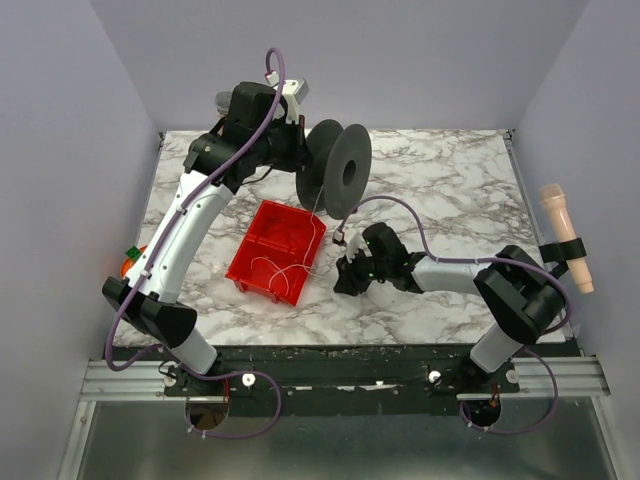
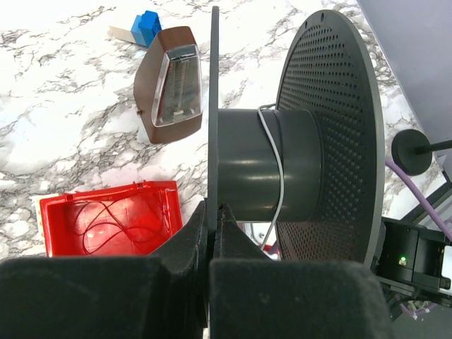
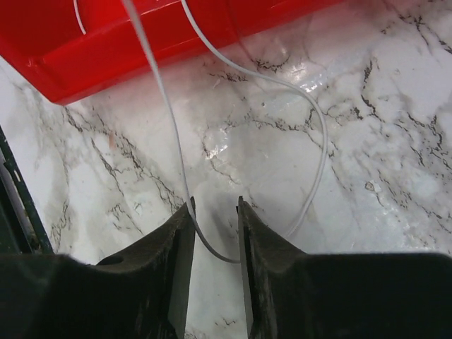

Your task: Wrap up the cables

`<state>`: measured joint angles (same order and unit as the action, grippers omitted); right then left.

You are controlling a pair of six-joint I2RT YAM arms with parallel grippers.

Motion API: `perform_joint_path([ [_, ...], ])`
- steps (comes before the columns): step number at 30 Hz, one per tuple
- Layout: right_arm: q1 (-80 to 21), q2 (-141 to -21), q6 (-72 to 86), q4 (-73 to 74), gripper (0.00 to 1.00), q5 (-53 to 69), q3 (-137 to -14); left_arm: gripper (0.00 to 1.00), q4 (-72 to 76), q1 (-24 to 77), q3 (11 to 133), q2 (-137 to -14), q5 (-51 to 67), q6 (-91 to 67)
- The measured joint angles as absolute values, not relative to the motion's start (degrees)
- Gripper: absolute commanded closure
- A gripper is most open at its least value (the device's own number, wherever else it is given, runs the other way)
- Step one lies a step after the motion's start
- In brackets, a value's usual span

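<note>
**Count:**
- two arms, two grippers
- one black spool
- one red bin
- one brown case with a clear window
- one blue block
- one beige cylinder clipped at the right wall
- white cable: cannot tell whether it is one strand or several

**Containers:** the red bin sits open-topped on the marble table, near the middle. Inside it are loose curling loops of the white cable, and nothing else can be made out. (It is the only container in view.)

**Cable location:**
- One turn lies around the spool's dark core.
- In the top view a strand drops from the spool toward the bin.
- A loop spills over the bin's wall onto the marble on the right arm's side.

**Left gripper**: the jaws are clamped on the edge of the spool's near flange. They hold the spool above the far part of the table with its axis roughly level. The spool has two round flanges, and the farther one is perforated.

**Right gripper**: it is low over the marble, just beside the bin. The fingers are parted by a narrow gap, wider than the cable. One strand runs down into that gap, then bends back out in a wide loop to the right in the wrist view. Neither finger visibly presses on it, so it is not gripping.

**Other items:** the brown case and blue block lie on the marble, apart from the bin.
</note>
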<state>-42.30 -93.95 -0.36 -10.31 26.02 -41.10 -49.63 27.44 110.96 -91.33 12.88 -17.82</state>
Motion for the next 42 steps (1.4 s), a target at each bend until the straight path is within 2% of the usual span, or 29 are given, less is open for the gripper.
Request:
perform_joint_path([
  [4, -42.3, -93.93, 1.39, -11.88, 0.65, 24.03, -40.75, 1.0, -49.63, 27.49, 110.93, -91.09, 12.86, -17.56],
  [5, -42.3, -93.93, 1.54, -12.03, 0.68, 23.64, -40.66, 1.0, -49.63, 27.49, 110.93, -91.02, 12.86, -17.56],
  [7, -42.3, -93.93, 1.91, -12.16, 0.78, 23.29, -40.62, 1.0, -49.63, 27.49, 110.85, -90.96, 12.88, -17.56],
  [9, -42.26, -93.84, 2.31, -12.34, 0.94, 23.0, -40.6, 1.0, -49.6, 27.49, 110.72, -90.94, 12.91, -17.54],
  [10, -42.26, -93.71, 2.63, -12.38, 0.99, 22.94, -40.53, 1.0, -49.6, 27.49, 110.56, -90.91, 12.91, -17.5],
  [15, -40.45, -90.41, 4.45, -12.4, 0.99, 24.05, -38.7, 1.0, -50.02, 27.49, 109.54, -90.56, 13.82, -16.91],
  [20, -32.99, -87.02, 6.28, -12.38, 0.99, 26.68, -38.04, 1.0, -51.33, 27.44, 107.94, -89.43, 15.38, -14.41],
  [31, -23.68, -80.49, 6.83, -7.09, 0.99, 29.36, -38.92, 1.0, -58.35, 27.44, 100.62, -88.71, 17.19, -5.85],
  [36, -23.24, -78.72, 4.23, -2.02, 0.99, 30.41, -41.47, 1.0, -58.11, 27.44, 99.92, -88.12, 17.41, -4.67],
  [42, -23.57, -78.11, 3.14, 0.86, 0.99, 37.1, -41.71, 1.0, -52.14, 27.42, 99.29, -85.54, 17.39, -6.74],
])
